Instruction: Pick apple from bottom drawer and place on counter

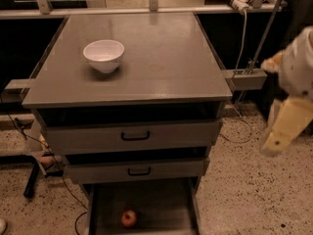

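Gripper [282, 131] hung right of the cabinet, level with the upper drawers; it was fully open and held nothing. Apple [128, 218] sat well below and left of it, on the open bottom drawer [161, 202] floor.

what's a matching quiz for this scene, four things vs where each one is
Things:
1 apple
2 white bowl
3 end effector
4 bottom drawer

Places:
a pulled open, lowest down
b on the counter, left part
c in the air, right of the counter
d on the bottom drawer's floor

Pairs: 1-d, 2-b, 3-c, 4-a
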`<state>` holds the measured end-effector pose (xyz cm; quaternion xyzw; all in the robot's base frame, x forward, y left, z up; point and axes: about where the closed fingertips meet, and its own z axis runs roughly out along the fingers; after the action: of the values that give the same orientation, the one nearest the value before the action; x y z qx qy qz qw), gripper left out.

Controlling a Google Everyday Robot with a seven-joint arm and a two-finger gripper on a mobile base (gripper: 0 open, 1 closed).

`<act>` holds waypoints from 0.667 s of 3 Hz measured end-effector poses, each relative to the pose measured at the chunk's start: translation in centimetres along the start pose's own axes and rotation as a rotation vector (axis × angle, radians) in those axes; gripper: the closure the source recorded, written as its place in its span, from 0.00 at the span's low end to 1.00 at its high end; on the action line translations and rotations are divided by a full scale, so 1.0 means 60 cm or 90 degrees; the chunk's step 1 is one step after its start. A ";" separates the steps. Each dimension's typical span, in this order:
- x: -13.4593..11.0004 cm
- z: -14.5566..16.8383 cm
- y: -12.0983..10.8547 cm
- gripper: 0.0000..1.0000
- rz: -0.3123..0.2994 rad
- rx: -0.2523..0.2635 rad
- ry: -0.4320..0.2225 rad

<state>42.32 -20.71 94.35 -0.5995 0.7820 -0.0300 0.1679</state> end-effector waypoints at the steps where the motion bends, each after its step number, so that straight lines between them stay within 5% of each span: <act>1: 0.026 0.104 0.052 0.00 0.022 -0.029 -0.016; 2: 0.062 0.240 0.123 0.00 0.044 -0.096 -0.014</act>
<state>38.92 -19.96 78.11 -0.5833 0.8004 0.0411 0.1319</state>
